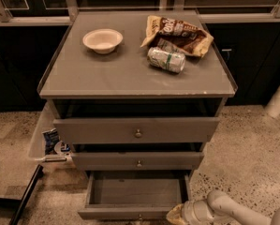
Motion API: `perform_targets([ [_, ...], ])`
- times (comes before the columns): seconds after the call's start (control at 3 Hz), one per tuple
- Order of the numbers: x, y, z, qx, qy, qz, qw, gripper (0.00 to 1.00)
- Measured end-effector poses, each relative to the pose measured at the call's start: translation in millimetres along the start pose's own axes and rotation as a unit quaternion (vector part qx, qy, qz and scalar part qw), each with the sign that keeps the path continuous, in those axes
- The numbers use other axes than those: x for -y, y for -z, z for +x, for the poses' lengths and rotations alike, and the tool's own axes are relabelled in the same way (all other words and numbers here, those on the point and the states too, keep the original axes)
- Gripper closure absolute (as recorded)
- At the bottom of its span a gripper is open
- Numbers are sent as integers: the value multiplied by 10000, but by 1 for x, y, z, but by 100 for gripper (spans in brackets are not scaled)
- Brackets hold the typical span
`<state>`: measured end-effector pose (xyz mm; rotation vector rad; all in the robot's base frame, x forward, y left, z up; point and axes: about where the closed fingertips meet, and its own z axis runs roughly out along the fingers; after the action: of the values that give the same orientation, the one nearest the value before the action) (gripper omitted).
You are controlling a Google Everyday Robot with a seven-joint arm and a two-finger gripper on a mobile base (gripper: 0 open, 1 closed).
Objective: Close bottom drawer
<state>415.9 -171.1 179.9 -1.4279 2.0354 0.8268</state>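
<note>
The bottom drawer (135,190) of the grey cabinet is pulled well out, its shallow grey box empty and its narrow front panel (125,213) at the picture's lower edge. The small knob (140,216) just shows at the bottom. My gripper (177,214) comes in from the lower right on a white arm and sits at the right end of the front panel, touching or nearly touching it.
The middle drawer (137,161) and the tall top drawer (136,131) stand slightly out. On the cabinet top (106,74) are a white bowl (102,40), a can (166,60) and a chip bag (179,34). A clear bin (46,142) stands at left on speckled floor.
</note>
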Motion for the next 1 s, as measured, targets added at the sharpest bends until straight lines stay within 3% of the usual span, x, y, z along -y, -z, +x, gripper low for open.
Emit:
perform_targets([
  [0.33,2,-1,-2,110,-2,2,9999,12],
  [0.67,16,-1,-10,267,122,131,9995,14],
  [1.0,32,0,-22,359,306,207,9987,36],
])
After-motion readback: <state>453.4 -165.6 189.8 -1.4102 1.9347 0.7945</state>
